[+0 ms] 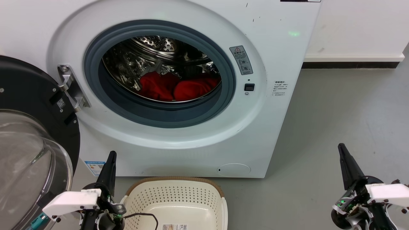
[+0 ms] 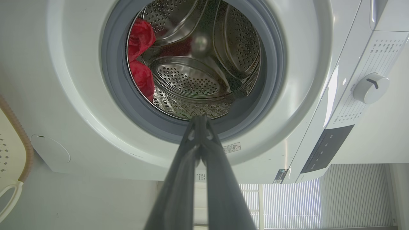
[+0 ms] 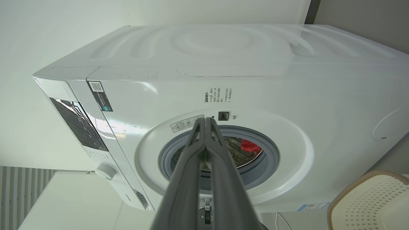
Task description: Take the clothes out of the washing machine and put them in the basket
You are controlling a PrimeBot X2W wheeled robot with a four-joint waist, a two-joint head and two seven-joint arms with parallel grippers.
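clothes [image 1: 179,88] of bright red fabric lie inside the white front-loading washing machine [image 1: 271,127], with a cream-white perforated plastic basket [image 1: 175,195] before it. left claw [image 1: 111,154] and right claw [image 1: 341,147] are closed, empty.

The white washer [image 1: 278,127] stands with its black-framed glass door [image 1: 28,92] swung open leftward, red clothes [image 1: 179,88] bunched low in its steel drum [image 1: 156,43], and the cream, brown-rimmed perforated basket [image 1: 175,198] upright on the floor [image 1: 335,111] just before it.
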